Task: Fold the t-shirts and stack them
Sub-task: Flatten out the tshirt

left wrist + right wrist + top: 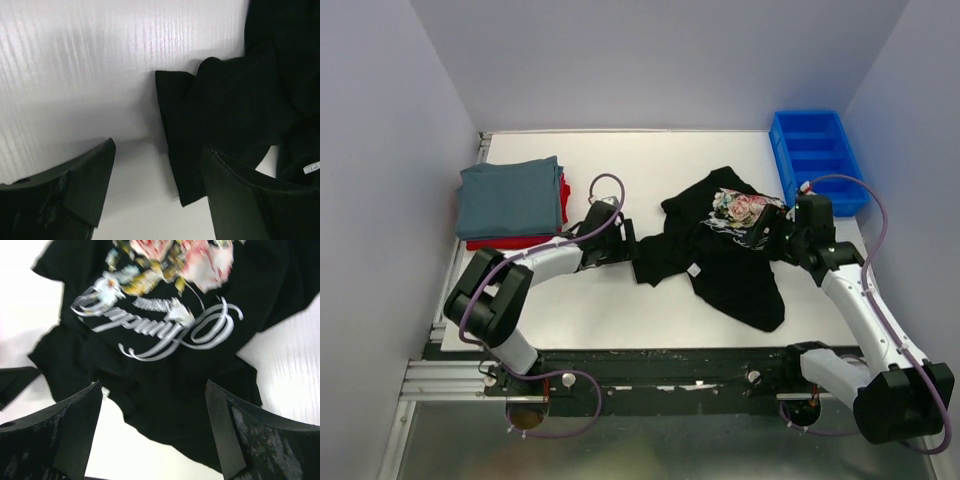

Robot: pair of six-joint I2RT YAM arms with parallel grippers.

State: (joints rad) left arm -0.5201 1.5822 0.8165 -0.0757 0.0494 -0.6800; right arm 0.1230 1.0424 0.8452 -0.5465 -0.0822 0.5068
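The black t-shirt lies crumpled on the table right of centre, its floral chest print facing up. A slate grey-blue t-shirt sits folded at the back left on top of a red t-shirt, of which only the edges show. My left gripper is at the black shirt's left edge. In the left wrist view the left gripper stands open over the table, a black cloth corner between its fingers. My right gripper is at the shirt's right side. Seen from the right wrist, this gripper is open above the black t-shirt.
A blue plastic bin stands at the back right corner. Grey walls close in the table on the left, back and right. The arm bases and a black rail run along the near edge.
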